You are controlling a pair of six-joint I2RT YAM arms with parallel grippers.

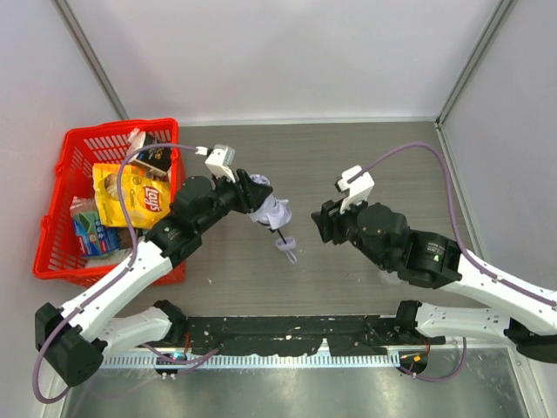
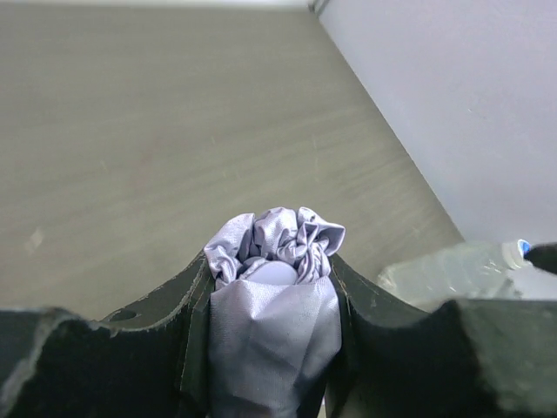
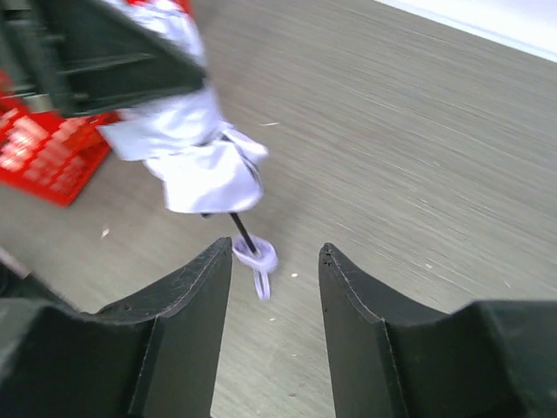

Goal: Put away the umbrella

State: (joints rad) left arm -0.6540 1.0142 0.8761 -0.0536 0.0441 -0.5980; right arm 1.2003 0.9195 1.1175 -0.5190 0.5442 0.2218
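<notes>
The umbrella (image 1: 271, 212) hangs folded above the middle of the table, its pale lavender canopy bunched up. My left gripper (image 1: 252, 193) is shut on the canopy (image 2: 274, 296), and fabric bulges out past the fingertips. Below the canopy a thin black shaft (image 3: 241, 230) slants down to the small handle with its lavender strap (image 3: 258, 259), which is clear of the table. My right gripper (image 3: 276, 246) stands open just short of the handle, touching nothing. In the top view the right gripper (image 1: 320, 222) sits a little to the right of the handle (image 1: 286, 245).
A red basket (image 1: 117, 129) stands at the left of the table, holding a yellow chips bag (image 1: 139, 193), a blue packet (image 1: 91, 231) and other items. A clear plastic bottle (image 2: 452, 270) shows at the right edge of the left wrist view. Grey walls close in the table.
</notes>
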